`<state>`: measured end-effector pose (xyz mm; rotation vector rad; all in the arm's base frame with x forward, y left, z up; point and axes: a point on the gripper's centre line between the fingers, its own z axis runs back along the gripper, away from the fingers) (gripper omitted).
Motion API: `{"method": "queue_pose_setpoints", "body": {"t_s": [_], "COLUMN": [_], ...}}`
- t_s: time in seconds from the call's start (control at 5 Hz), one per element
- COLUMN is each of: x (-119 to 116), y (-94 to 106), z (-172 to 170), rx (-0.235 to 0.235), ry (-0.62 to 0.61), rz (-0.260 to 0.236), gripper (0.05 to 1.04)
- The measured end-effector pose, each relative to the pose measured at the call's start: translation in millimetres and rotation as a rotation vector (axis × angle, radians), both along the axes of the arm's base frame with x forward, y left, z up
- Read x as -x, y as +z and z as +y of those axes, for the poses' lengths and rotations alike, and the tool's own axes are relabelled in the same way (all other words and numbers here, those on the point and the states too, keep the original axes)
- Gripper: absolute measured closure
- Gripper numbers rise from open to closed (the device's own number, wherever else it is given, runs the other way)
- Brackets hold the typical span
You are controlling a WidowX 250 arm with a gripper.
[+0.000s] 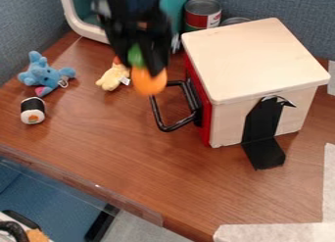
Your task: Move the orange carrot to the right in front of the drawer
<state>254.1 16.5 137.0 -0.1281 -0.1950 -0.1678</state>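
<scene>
pale tape (281, 232) | hand (141, 67) gripping orange carrot (149, 83) above table (118, 148) | drawer (205, 121) shut

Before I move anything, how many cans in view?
2. One can stands by the box's back left corner; a second can, just right of it, shows only its top over the box's back edge. More may be hidden behind the box.

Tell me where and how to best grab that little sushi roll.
Probably take the sushi roll by its black band, from above, pinching across the sides: it seems to lie with its round white end toward the camera, leaving its top open.
</scene>
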Motion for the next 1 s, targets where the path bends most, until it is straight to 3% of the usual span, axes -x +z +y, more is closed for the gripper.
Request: {"method": "queue_pose_setpoints", "body": {"t_s": [0.6, 0.8, 1.0], "x": [28, 26, 26], "y": [-111.0, -117.3, -122.3], "z": [26, 32, 34], "rx": [-0.162, -0.219, -0.215], "ry": [0.024, 0.060, 0.075], "rz": [0.196, 0.157, 0.157], "gripper": [0.480, 0.480, 0.413]}}
